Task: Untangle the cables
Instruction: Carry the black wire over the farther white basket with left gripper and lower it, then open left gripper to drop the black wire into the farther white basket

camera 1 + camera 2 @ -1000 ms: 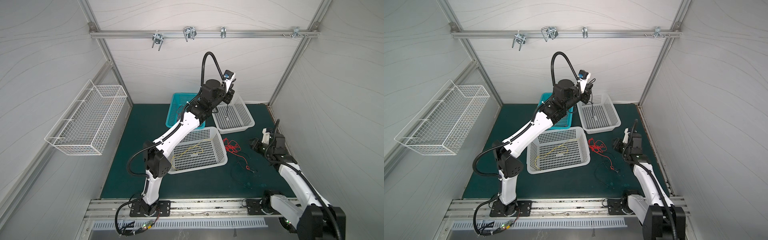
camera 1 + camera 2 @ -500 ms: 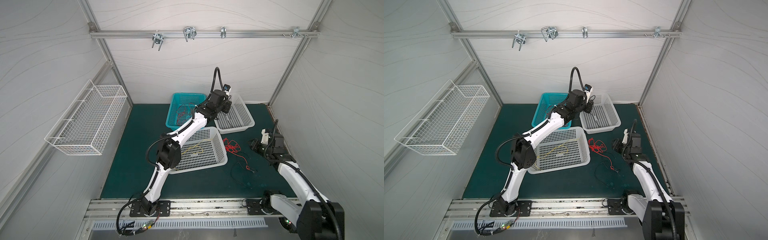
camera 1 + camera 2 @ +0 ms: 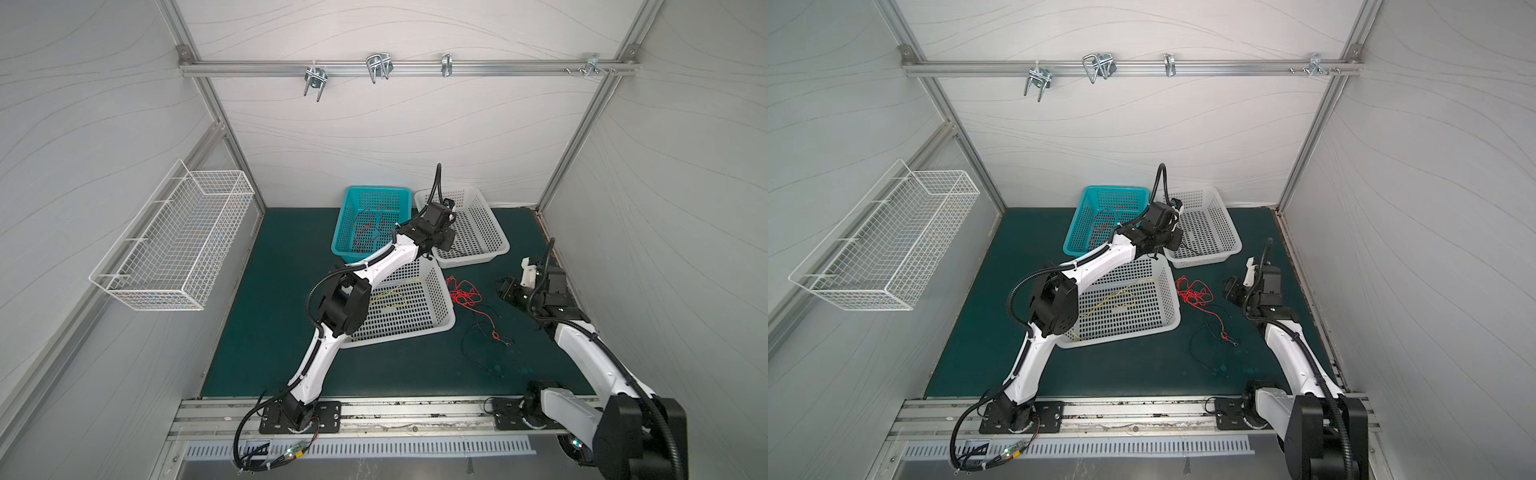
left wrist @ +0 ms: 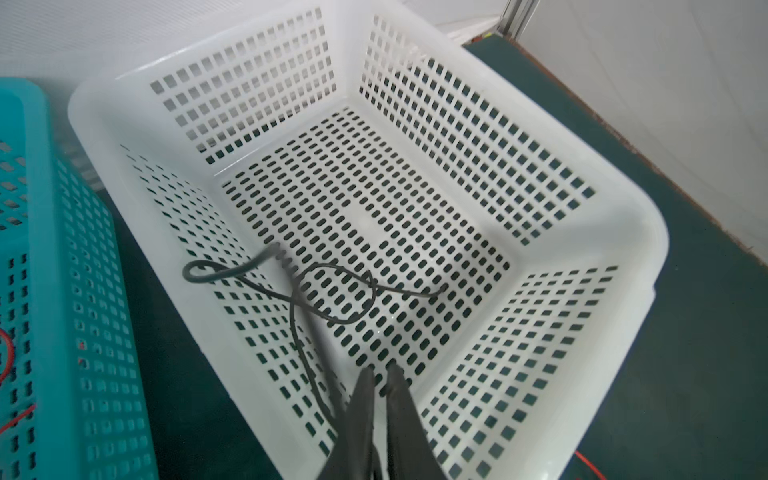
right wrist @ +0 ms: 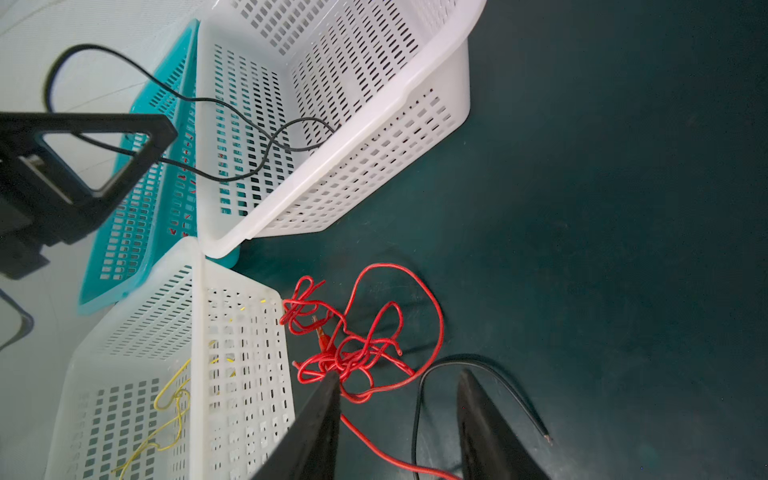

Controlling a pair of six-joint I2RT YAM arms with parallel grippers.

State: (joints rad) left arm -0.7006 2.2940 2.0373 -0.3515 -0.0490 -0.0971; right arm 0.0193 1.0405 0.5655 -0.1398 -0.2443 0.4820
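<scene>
Black cable [image 4: 347, 321] is in a basket [image 4: 623, 195]; red tangle [image 5: 349, 357] on bench [image 5: 582, 208] not yet undone. Left jaws narrow, right jaws wide.

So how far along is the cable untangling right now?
Done: red cables lie in the teal basket, a yellow cable in the near white basket. In hand: the left gripper, jaws a crack apart, is over the far white basket, where a black cable lies. Left: the red tangle and a loose black cable on the mat, by the open right gripper.
</scene>
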